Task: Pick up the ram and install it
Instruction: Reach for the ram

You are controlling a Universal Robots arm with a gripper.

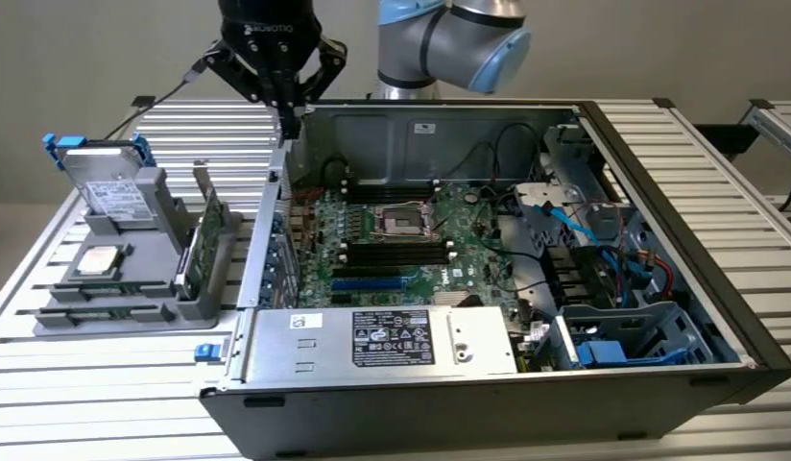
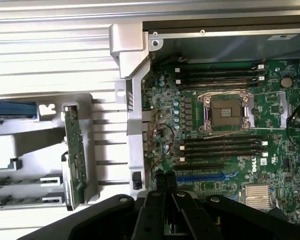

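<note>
Fingers (image 2: pixel 160 182) clenched together, grasping nothing. They hang over the open computer case (image 1: pixel 498 418) at its wall on the exterior view's left. The ram (image 2: pixel 75 155) stands on edge in the grey holder (image 1: pixel 114 317) on the tabletop (image 1: pixel 88 403) - just beside the case, apart from the fingers. 1 hard drive (image 1: pixel 114 187) shares that holder.
</note>
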